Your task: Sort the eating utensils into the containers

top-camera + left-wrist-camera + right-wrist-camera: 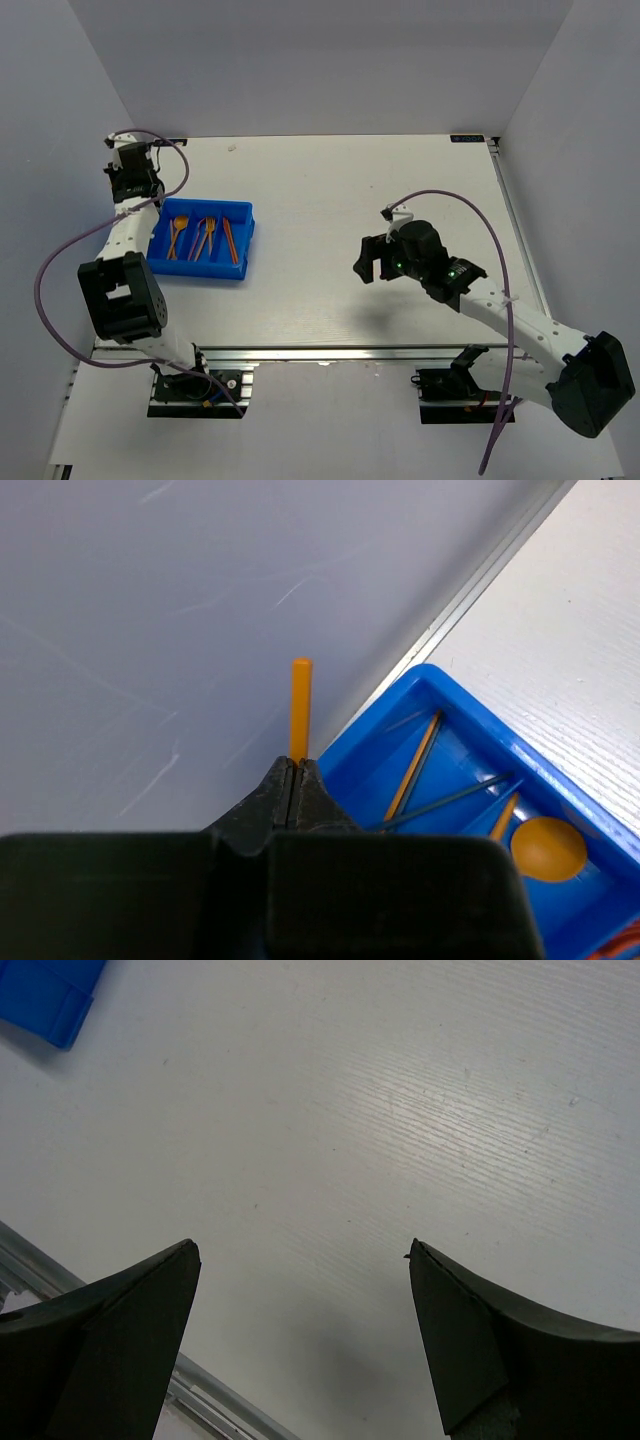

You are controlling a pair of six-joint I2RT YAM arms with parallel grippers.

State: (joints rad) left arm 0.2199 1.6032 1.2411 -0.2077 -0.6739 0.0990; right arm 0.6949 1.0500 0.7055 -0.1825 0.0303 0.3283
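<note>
The blue bin sits at the left of the table and holds several orange utensils in its narrow compartments. My left gripper hangs at the bin's far left corner, shut on an orange stick that pokes up past its fingertips, beside the bin's corner. In the left wrist view an orange stick, a dark thin stick and an orange spoon lie in the bin. My right gripper is open and empty above bare table right of centre.
Grey walls enclose the table on the left, back and right. An aluminium rail runs along the near edge. A purple cable loops by the left arm. A corner of the bin shows in the right wrist view.
</note>
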